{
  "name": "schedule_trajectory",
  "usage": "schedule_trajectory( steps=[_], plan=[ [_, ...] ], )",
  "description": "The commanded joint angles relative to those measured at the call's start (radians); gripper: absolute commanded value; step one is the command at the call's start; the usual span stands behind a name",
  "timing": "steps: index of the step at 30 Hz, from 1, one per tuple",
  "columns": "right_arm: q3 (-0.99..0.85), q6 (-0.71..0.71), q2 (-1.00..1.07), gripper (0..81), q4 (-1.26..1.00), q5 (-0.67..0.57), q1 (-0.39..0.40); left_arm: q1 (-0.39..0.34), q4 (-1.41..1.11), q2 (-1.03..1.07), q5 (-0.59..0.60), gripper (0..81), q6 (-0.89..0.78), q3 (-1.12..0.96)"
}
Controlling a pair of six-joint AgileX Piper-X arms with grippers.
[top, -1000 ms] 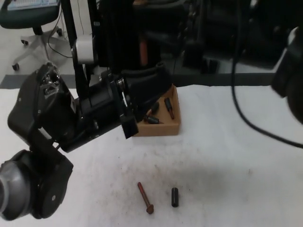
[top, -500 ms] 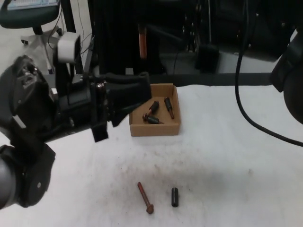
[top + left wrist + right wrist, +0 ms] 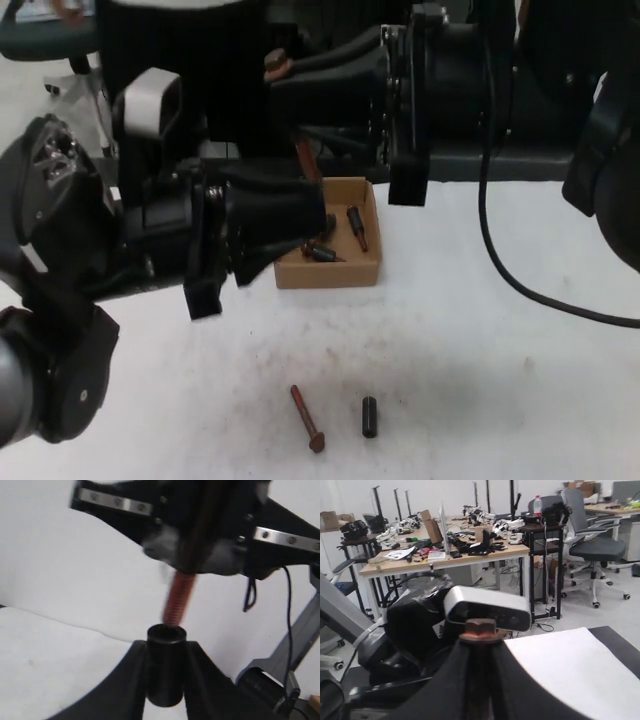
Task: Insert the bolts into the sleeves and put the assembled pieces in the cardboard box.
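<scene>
My left gripper [image 3: 166, 652] is shut on a short black sleeve [image 3: 166, 672], held with its hole toward the other arm. A reddish threaded bolt [image 3: 176, 601] points at that hole, its tip just short of the rim. My right gripper [image 3: 480, 647] is shut on that bolt, whose rusty hex head [image 3: 480, 627] shows between the fingers. In the high view the two grippers meet above the cardboard box [image 3: 330, 271], with the bolt [image 3: 303, 158] between them. The box holds a few dark assembled pieces [image 3: 356, 226].
A loose rusty bolt [image 3: 307, 418] and a loose black sleeve [image 3: 369, 416] lie on the white bench near its front edge. A black cable [image 3: 500, 240] trails over the bench on the right. Office chairs and desks stand in the room behind.
The left arm has shifted a little left, its gripper still pointing toward the middle. The right arm has shifted in the high view, bringing the bolt to the sleeve.
</scene>
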Motion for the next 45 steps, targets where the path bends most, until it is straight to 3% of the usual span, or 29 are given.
schedule_trajectory(
  steps=[1, 12, 21, 45],
  plan=[
    [-0.001, -0.010, -0.009, 0.8, -0.017, 0.016, -0.005, -0.012, -0.019, -0.015, 0.029, 0.0, -0.007, -0.001],
    [-0.001, 0.019, -0.009, 0.8, -0.012, 0.000, -0.005, -0.011, -0.019, -0.015, 0.017, 0.0, 0.002, -0.001],
    [-0.001, 0.024, -0.009, 0.8, -0.012, -0.007, -0.005, -0.011, -0.019, -0.015, -0.091, 0.0, 0.091, -0.001],
    [-0.001, 0.024, -0.009, 0.8, -0.012, -0.007, -0.005, -0.011, -0.204, -0.015, -0.264, 0.0, 0.028, -0.001]
  ],
)
